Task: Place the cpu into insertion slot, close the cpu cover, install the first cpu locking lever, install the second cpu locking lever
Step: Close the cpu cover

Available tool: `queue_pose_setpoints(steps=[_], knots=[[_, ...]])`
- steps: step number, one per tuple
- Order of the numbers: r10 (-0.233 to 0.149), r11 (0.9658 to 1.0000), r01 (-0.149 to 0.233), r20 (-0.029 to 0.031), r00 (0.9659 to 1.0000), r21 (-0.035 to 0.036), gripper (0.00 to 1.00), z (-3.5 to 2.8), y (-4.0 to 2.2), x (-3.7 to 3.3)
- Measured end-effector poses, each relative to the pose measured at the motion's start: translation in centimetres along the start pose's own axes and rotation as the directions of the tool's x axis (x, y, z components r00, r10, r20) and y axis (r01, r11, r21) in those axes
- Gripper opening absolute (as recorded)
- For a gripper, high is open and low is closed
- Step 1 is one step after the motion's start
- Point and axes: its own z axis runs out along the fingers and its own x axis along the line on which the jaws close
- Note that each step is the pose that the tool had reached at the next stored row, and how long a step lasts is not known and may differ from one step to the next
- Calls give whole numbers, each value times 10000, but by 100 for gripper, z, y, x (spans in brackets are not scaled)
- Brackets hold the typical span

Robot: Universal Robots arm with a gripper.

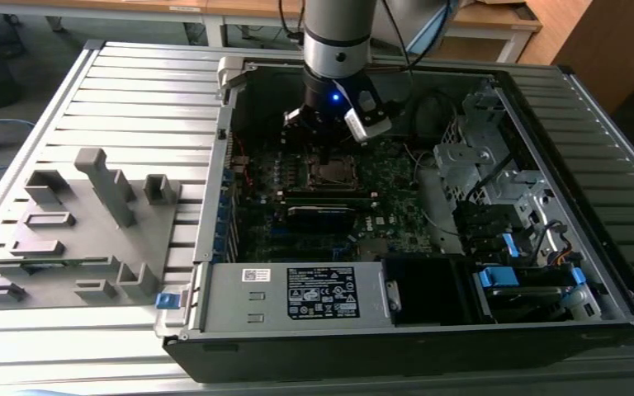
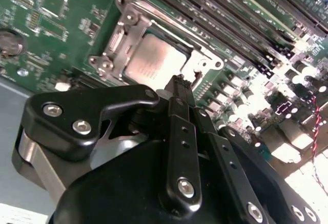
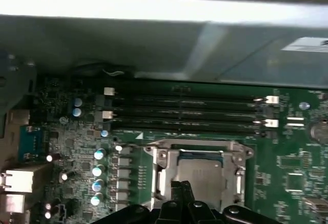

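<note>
Slatted surface [image 1: 130, 91] holds the open case [image 1: 405, 359]. Our jaws, pinched shut, hover at 12 o'clock of the chip [image 1: 333, 172] in the exterior view. We'd press only its cover [image 2: 119, 34], squarely.

Cpu [image 2: 154, 62]: grey square, dull metal top, lying flat in slot [image 1: 332, 172] on green board. Cover [image 2: 117, 38]: silver frame, down flat around cpu, chip top showing through its window.
</note>
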Motion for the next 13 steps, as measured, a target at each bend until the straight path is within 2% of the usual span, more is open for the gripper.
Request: queue_pose_setpoints(steps=[3, 13], knots=[[0, 10000, 0, 21, 10000, 0, 11, 48, -1, 39], [-1, 10000, 1, 28, 10000, -1, 11, 156, -4, 74]])
